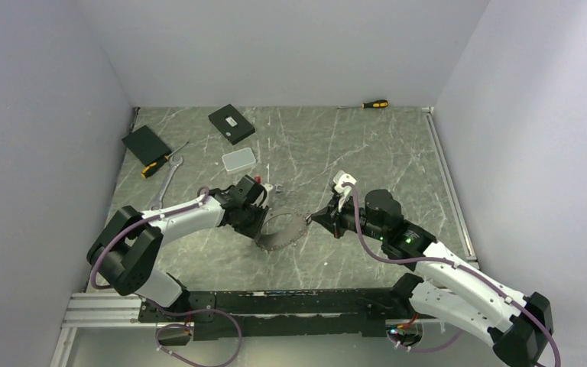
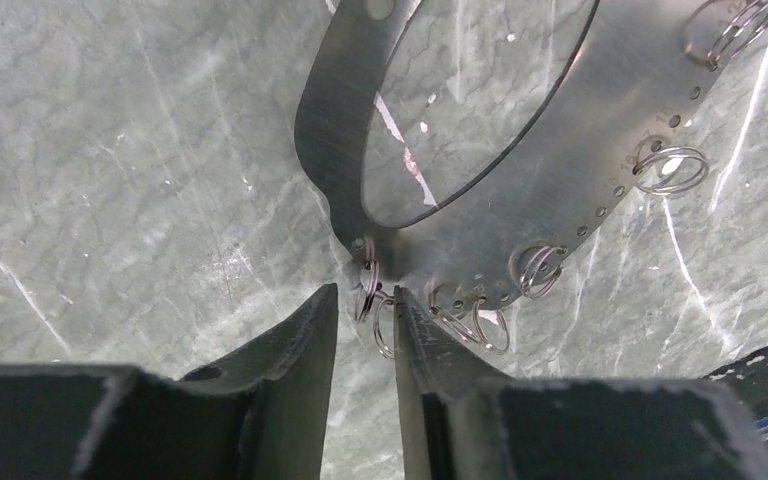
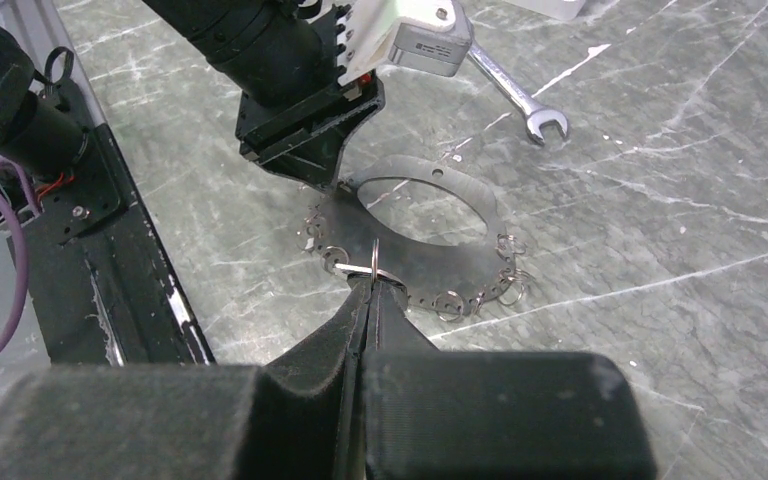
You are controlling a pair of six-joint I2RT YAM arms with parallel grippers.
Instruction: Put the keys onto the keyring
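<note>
The table (image 1: 336, 153) is carrying everything except one small split ring. The keyring (image 2: 530, 200) is being kept a little toward the table's near edge, about midway between its left and right edges, between the two grippers.

The right gripper (image 3: 370, 285) is being held pressed together on that small split ring, well above the keyring. The left gripper (image 2: 365, 295) is being presented at the keyring's rim with its jaws narrow but not touching. One or two of the split rings (image 2: 668, 168) are lying in the gap, and it cannot be told whether anything is being pinched there.

The keyring is being shown as a thin, flat metal plate with one large opening and a row of little holes along its edge. It is being judged stiff and light, with smooth faces that may be slipping easily, so it is best taken across the thin rim.

The split rings are being judged springy and free to swivel, so a hold on them is less sure. No keys are being made out with certainty.
</note>
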